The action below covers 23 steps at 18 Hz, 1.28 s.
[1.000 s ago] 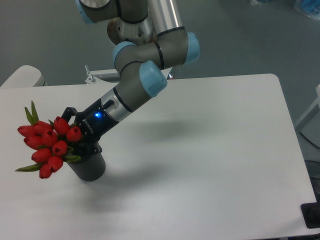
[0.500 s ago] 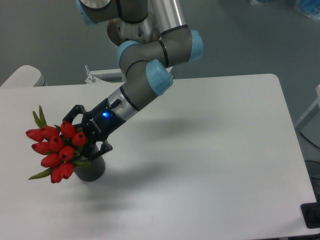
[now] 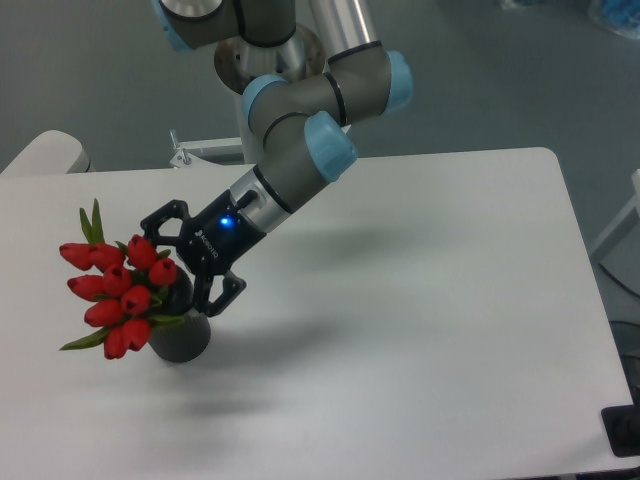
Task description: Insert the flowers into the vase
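From the fixed camera, the flowers [image 3: 118,296] sit in the vase [image 3: 182,333] near the table's [image 3: 420,330] left side, at about nine o'clock from the table's middle. The bunch leans out of the vase mouth toward ten o'clock, so the red buds hang over the vase's left rim and partly cover it. Green leaves poke out at the top, toward twelve o'clock, and at the lower left, toward eight o'clock. The vase stands upright on the table; only its lower body and right side show below the buds.

The gripper [image 3: 192,258] lies at about two o'clock from the bunch, just beside it, coming down along the slanted arm [image 3: 295,165] from the upper right. Its two black fingers are spread wide apart: one fingertip [image 3: 156,217] points down behind the upper right buds, the other fingertip [image 3: 222,301] curls down just right of the vase mouth. Neither finger is pressed on the stems; the buds lie in the gap's left edge, close to the fingers. A blue light glows on the gripper body.
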Each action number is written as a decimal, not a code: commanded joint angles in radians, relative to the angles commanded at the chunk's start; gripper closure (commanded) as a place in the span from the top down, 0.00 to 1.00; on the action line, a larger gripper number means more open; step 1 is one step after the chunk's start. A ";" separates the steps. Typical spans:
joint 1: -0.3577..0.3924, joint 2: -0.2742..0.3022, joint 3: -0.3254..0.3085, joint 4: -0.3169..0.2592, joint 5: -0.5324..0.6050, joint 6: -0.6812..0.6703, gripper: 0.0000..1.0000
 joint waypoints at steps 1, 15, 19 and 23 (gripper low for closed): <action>0.008 0.006 0.000 -0.002 0.002 0.000 1.00; 0.261 0.066 0.058 -0.008 0.080 0.043 1.00; 0.379 0.060 0.112 -0.009 0.133 0.130 1.00; 0.505 0.040 0.187 -0.011 0.153 0.161 1.00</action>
